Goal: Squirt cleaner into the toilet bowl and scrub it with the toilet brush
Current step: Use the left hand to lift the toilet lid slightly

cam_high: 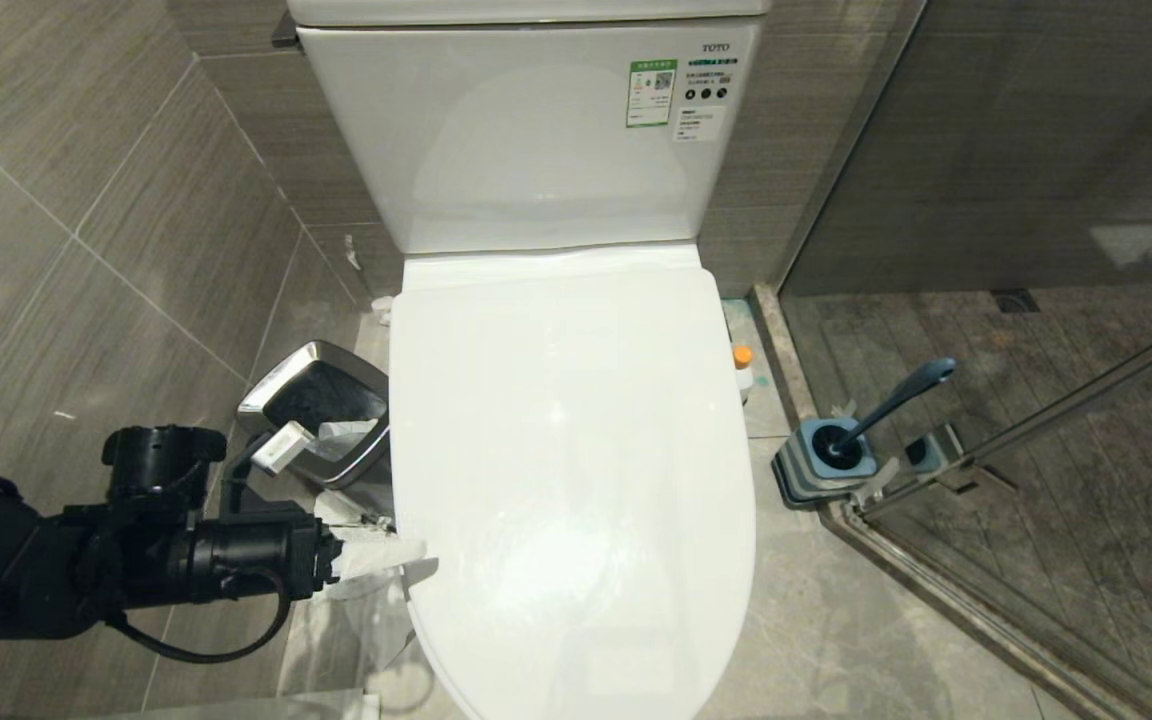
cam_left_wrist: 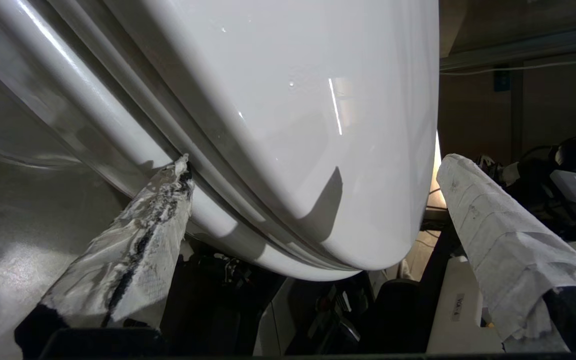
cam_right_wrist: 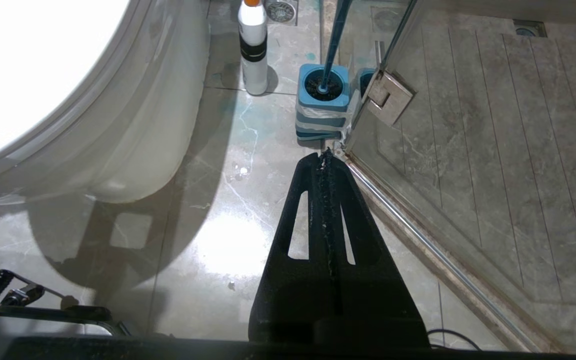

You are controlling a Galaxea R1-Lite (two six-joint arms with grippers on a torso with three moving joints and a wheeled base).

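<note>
Toilet bowl (cam_high: 576, 440): lid down, covering the seat; tank behind it against the tiled wall.
Left hand (cam_left_wrist: 313, 175): spread wide, holding nothing; its paper-wrapped fingers (cam_left_wrist: 138, 245) straddle the front left edge of the lid, one tip touching the gap beneath the lid, the other out past the rim.
Right hand (cam_right_wrist: 325, 160): closed with fingers pressed together, empty, hanging above the floor, pointing towards the brush holder (cam_right_wrist: 323, 107).
Cleaner (cam_high: 742, 368): upright on the floor just beside the bowl's right side, orange cap on.
Toilet brush (cam_high: 891, 400): standing in its blue holder on the floor to the right of the bowl, at the glass shower door's hinge, handle leaning to the right.
Bin (cam_high: 321, 420): steel-rimmed, on the floor left of the bowl, beside the left arm.
</note>
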